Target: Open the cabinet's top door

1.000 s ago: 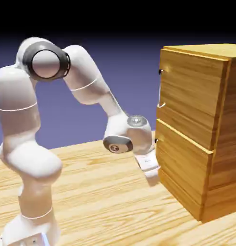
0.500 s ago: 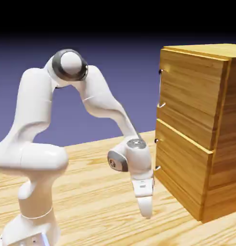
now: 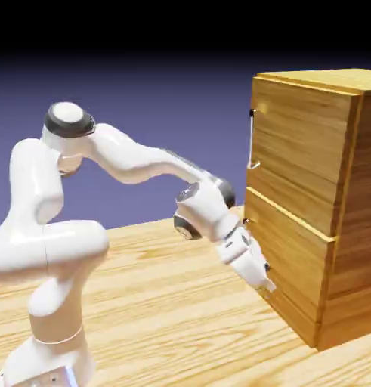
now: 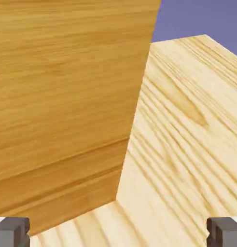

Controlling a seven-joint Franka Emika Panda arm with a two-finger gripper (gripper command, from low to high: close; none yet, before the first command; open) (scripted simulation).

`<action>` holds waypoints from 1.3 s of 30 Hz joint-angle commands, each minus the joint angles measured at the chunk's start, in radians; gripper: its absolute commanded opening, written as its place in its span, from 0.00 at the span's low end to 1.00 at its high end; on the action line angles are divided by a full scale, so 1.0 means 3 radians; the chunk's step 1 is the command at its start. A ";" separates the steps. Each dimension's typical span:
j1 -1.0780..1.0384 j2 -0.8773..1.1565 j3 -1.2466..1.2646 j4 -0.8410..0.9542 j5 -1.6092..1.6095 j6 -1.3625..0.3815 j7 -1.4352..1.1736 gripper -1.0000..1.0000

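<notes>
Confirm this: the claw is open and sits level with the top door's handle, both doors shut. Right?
Not quite. The open claw is down by the lower panel, well below the top door's handle, as the exterior view shows. Both doors are shut.

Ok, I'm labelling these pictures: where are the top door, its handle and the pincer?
top door (image 3: 301, 143): exterior view, middle of the upper wood panel.
handle (image 3: 251, 140): exterior view, mid-length of the thin silver bar.
pincer (image 3: 265, 281): exterior view, between its fingertips, low by the lower panel.
</notes>
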 commanded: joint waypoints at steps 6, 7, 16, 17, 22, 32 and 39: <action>0.0692 0.0710 -0.0644 0.0118 0.0870 -0.0110 -0.0406 0.50; 0.0808 0.0828 -0.0751 0.0138 0.1015 -0.0129 -0.0473 0.50; 0.0765 0.1248 -0.1062 0.0600 0.1689 -0.0285 -0.0736 0.50; 0.0702 0.1245 -0.1050 0.0651 0.1706 -0.0296 -0.0737 0.50; 0.0933 0.1291 -0.1179 0.0289 0.1794 -0.0683 -0.0907 0.00; 0.1551 0.1297 -0.1788 -0.0846 0.1674 -0.2099 -0.1417 0.00; 0.1604 0.1223 -0.2387 -0.1362 0.1237 -0.3114 -0.1702 0.00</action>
